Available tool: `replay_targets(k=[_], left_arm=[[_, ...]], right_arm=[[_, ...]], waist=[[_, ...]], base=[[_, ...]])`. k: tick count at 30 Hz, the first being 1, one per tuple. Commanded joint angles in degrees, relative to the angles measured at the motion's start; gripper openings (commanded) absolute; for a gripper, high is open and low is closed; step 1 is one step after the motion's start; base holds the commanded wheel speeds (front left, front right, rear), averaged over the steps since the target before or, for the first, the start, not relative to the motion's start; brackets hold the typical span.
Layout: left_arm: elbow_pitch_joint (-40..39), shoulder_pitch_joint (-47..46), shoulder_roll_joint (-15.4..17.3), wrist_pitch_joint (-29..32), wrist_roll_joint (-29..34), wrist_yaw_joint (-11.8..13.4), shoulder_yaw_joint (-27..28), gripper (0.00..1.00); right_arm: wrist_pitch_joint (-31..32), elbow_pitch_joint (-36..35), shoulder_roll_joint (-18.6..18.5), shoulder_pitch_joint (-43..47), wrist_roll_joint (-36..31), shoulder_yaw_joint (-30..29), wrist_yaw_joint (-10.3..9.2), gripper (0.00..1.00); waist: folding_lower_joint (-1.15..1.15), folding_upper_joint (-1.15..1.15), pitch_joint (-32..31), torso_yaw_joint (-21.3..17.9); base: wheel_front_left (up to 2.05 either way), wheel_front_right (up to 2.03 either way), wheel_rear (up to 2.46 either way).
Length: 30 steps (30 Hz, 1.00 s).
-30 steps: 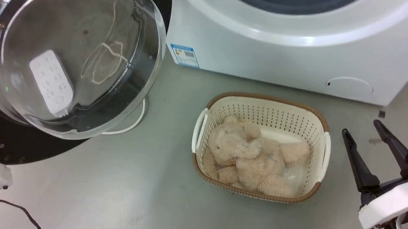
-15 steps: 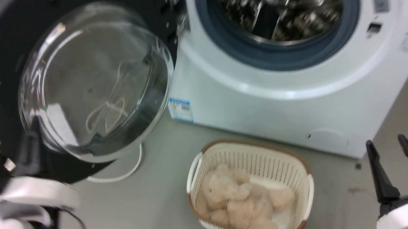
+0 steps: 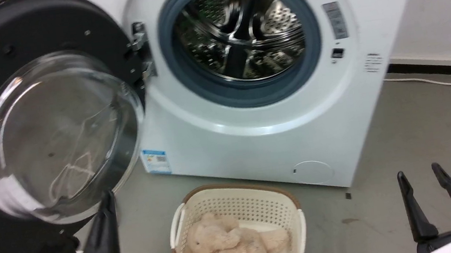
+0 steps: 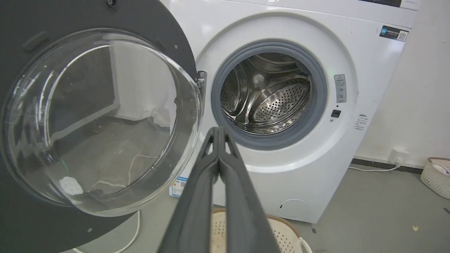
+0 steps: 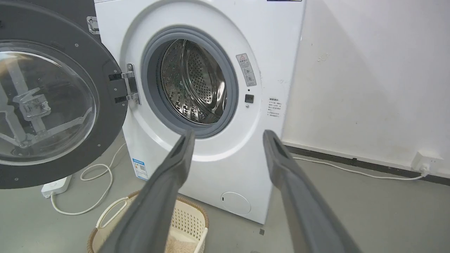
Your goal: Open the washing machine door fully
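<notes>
Washing machine door (image 3: 42, 123): round, glossy black, bulging clear glass bowl; swung wide open, hinged left of drum opening.

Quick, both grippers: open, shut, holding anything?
Left gripper: shut, holding nothing.
Right gripper: open, holding nothing.

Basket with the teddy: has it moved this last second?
No. The basket still sits below-left of the washer's small round flap; the camera itself shifted.

glossy glass-centred washing machine door (image 3: 47, 131), shiny perforated steel drum (image 3: 240, 34), matt plastic basket (image 3: 235, 202)
</notes>
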Motion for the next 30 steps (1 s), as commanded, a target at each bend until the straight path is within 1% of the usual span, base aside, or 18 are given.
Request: replay_targets(k=[1,2,3,6,10,14,21,30], left_arm=[[-0.2,1.8,-0.5,-0.3,0.7,0.6,-0.6,0.1],[-0.1,2.5,-0.7,-0.3,1.3,1.0,-1.2,0.63],[0.1,3.2,-1.0,-0.4,1.7,1.4,-1.7,1.0],[1.2,4.6,-1.9,-1.2,3.1,2.5,-3.1,1.0],[4.0,5.7,-2.6,-2.0,5.3,2.9,-5.6,1.0],[4.6,6.2,-3.7,-2.6,5.7,3.7,-6.3,1.0],[4.9,6.1,-3.5,-3.2,6.3,3.7,-6.6,1.0],[4.6,5.4,-3.4,-2.2,6.1,4.2,-6.9,1.0]], right_arm=[[0.1,0.0,0.1,1.2,0.5,0.4,-0.04,1.0],[0.1,0.1,0.1,1.5,0.6,0.6,-0.04,1.0],[0.2,0.3,0.1,1.8,0.7,0.7,-0.04,1.0],[0.3,0.9,0.1,2.6,1.3,0.6,-0.04,1.0],[0.1,1.7,0.1,3.3,1.6,0.6,-0.04,1.0],[-0.1,2.5,0.1,3.8,1.7,0.7,-0.04,1.0],[-0.7,3.5,0.1,4.0,2.1,0.6,-0.04,1.0],[-1.0,4.4,0.1,3.7,2.6,0.8,-0.04,1.0]], waist=[[0.01,0.0,-0.5,-1.9],[0.01,0.0,-0.6,-2.3],[0.01,0.0,-0.6,-2.7],[0.01,0.0,-0.7,-3.6],[0.01,0.0,-0.7,-4.4],[0.01,0.0,-0.6,-4.7],[0.01,0.0,-0.4,-4.8],[0.01,0.0,-0.3,-4.6]], base=[[0.0,0.0,0.0],[0.0,0.0,0.0],[0.0,0.0,0.0],[0.0,0.0,0.0],[0.0,0.0,0.0],[0.0,0.0,0.0],[0.0,0.0,0.0],[0.0,0.0,0.0]])
